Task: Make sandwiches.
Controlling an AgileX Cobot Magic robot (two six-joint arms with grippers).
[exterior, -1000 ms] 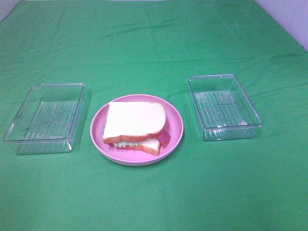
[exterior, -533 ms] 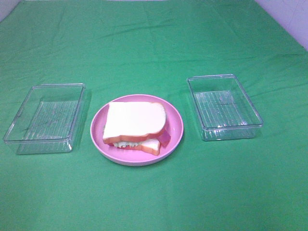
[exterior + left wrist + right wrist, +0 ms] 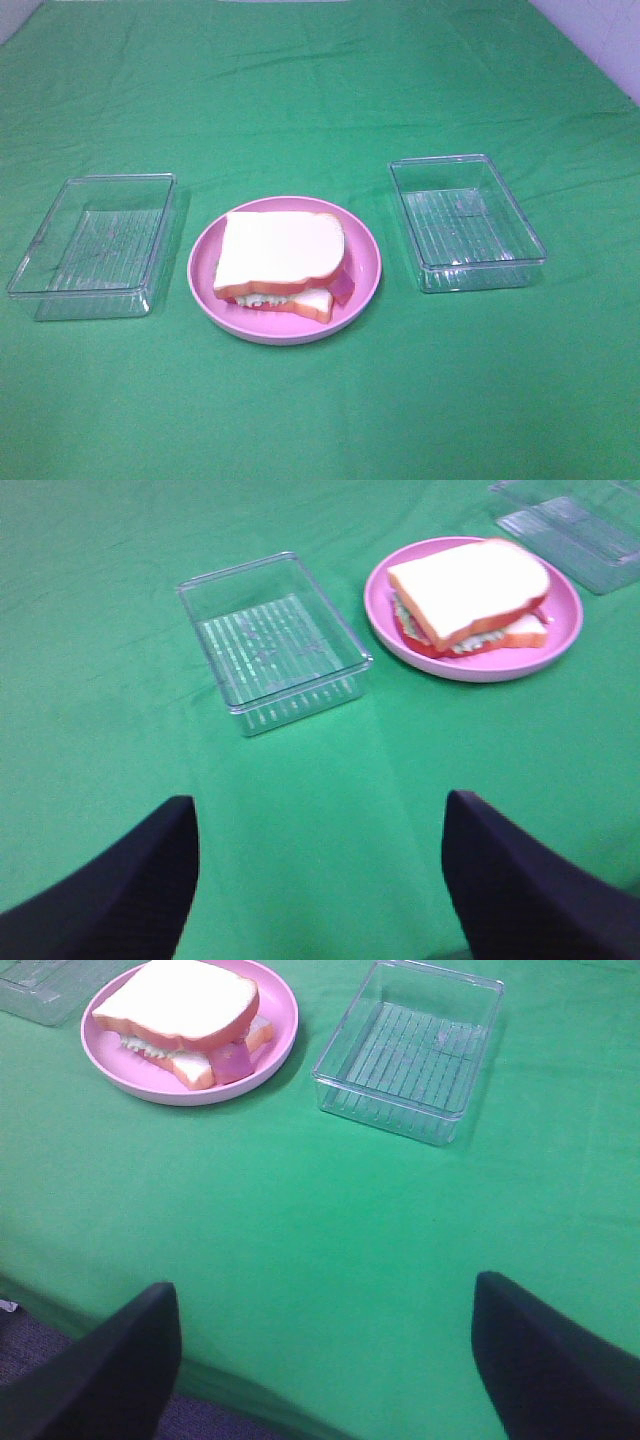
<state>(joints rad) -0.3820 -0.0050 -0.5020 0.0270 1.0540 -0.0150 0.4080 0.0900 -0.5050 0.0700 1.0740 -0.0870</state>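
One stacked sandwich (image 3: pixel 280 255) lies on the round pink plate (image 3: pixel 365 270) at the table's middle: white bread with orange-brown crust on top, pale lettuce and pinkish-red bacon showing at its edges, another slice beneath. The left wrist view shows the sandwich (image 3: pixel 468 592) far beyond my left gripper (image 3: pixel 320 870), whose dark fingers (image 3: pixel 120 890) stand wide apart over bare green cloth. In the right wrist view the sandwich (image 3: pixel 180 1005) is also far off, and my right gripper (image 3: pixel 325 1360) is open and holds nothing. Neither gripper appears in the high view.
Two clear plastic boxes flank the plate, both holding nothing: one on the left (image 3: pixel 95 245) and one on the right (image 3: pixel 465 220). Green cloth covers the table; its front edge (image 3: pixel 200 1380) shows in the right wrist view.
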